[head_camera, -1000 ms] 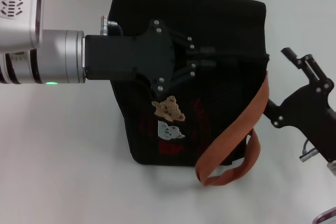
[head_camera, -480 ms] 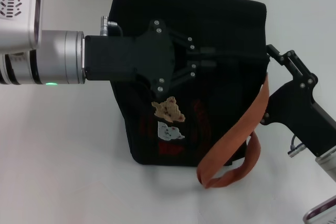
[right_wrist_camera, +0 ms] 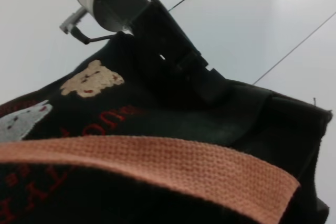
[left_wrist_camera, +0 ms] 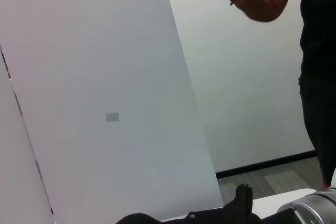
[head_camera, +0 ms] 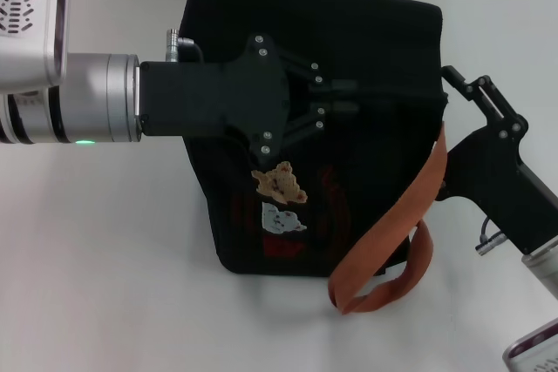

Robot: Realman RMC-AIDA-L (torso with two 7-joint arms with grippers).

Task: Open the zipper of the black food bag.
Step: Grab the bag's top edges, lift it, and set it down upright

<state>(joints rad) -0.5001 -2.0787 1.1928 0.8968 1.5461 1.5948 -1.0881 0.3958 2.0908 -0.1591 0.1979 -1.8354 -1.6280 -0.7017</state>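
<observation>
The left gripper [head_camera: 349,100] lies with fingers closed across the bag [head_camera: 375,41]; the right gripper [head_camera: 459,83] touches its edge, grip unclear.

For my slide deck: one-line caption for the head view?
Left gripper over black food bag; right gripper at its side by the orange handle.

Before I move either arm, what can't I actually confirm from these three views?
- Zipper and its pull tab: not visible in any view; black on black food bag, with the left gripper over the top.
- Left gripper's fingertips: head view, lost against the fabric.
- Right gripper: head view, only one finger shows clearly.
- Left wrist view: mostly wall, bag cut off.
</observation>
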